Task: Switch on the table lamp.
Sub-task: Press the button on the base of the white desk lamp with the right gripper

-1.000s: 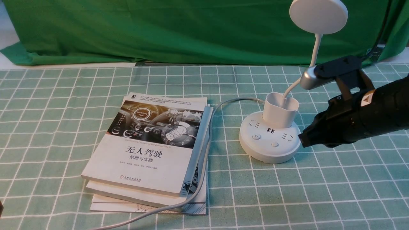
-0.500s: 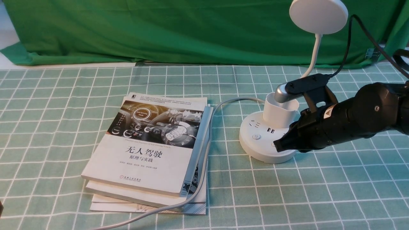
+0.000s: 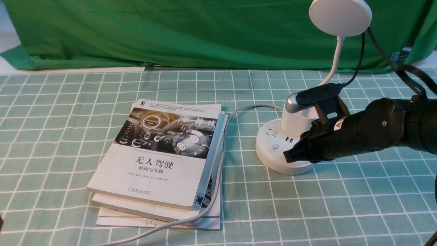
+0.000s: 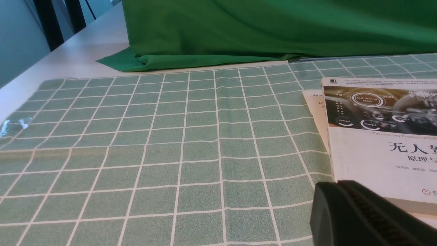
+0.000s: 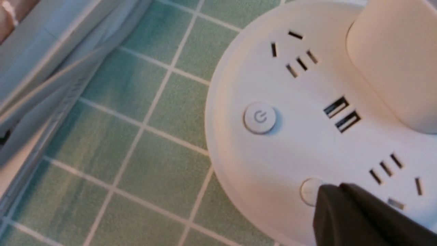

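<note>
Right tool poised over lamp base, button press at hand

The table lamp stands on the right side of the table, upright, its disc head raised on a thin neck. Its round base carries sockets, a raised power button and a flatter plain button (which of the two works the light, I cannot tell for certain).

Over that base reaches the right tool, its tips together with nothing between them, beside the plain button in the wrist view; contact cannot be made out. The step in hand looks to be lining up for a press. The next move probably calls for settling the closed tips over the chosen button, then a short straight push down, without skidding or shoving the base.

The cup-shaped holder rises from the base; the front view shows the neck coming up behind the arm there, and the cup's inside is hidden.

Farther left, a grey cable runs over a stack of books. The left tool is well apart from the lamp, its tips together and empty.
</note>
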{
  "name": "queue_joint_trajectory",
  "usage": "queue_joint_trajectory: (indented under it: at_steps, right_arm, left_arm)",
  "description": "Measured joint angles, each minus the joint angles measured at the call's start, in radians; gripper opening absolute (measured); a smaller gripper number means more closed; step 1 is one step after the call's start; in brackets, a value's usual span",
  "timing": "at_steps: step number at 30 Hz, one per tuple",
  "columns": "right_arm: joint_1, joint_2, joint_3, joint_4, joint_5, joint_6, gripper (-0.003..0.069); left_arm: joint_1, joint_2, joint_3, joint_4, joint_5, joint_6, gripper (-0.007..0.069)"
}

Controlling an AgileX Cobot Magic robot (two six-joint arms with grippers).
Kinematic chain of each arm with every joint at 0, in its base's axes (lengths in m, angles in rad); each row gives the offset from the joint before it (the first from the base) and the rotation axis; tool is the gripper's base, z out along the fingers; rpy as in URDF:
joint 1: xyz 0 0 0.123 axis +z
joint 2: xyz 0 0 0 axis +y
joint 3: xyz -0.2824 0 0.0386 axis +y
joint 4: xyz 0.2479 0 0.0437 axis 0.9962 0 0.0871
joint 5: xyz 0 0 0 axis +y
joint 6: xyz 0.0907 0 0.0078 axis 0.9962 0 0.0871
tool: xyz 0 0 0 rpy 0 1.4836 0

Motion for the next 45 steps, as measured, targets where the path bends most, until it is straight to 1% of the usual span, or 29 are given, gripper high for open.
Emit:
queue_joint_trajectory:
  at_steps: [28, 45]
  right_arm:
    - [0.002, 0.063, -0.004, 0.01, -0.093, -0.008, 0.0027]
    - [0.002, 0.07, -0.011, 0.011, -0.086, -0.014, 0.0029]
  left_arm:
    - [0.0, 0.0, 0.0, 0.0, 0.0, 0.0, 0.0021]
    - [0.0, 0.0, 0.0, 0.0, 0.0, 0.0, 0.0021]
